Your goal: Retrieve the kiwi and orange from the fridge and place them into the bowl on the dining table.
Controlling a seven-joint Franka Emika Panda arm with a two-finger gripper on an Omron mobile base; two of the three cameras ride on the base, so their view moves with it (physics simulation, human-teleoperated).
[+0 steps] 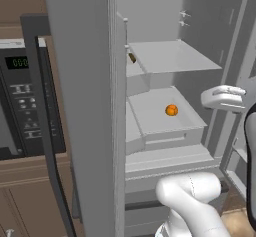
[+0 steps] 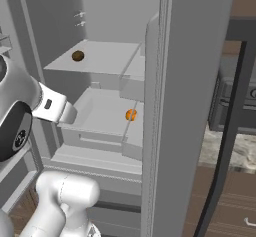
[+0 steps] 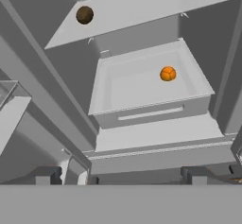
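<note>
I'm lining up on the fridge (image 3: 208, 53), fingers (image 3: 45, 175) wide and empty, orange (image 3: 168, 73) in the tray ahead above them, kiwi (image 3: 84, 14) higher left; next I reach in.

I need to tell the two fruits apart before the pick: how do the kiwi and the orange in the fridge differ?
The kiwi is dark brown; the orange is bright orange. The kiwi sits on the flat upper shelf; the orange lies lower, inside the walled drawer tray. Both are small, round and untouched.
</note>
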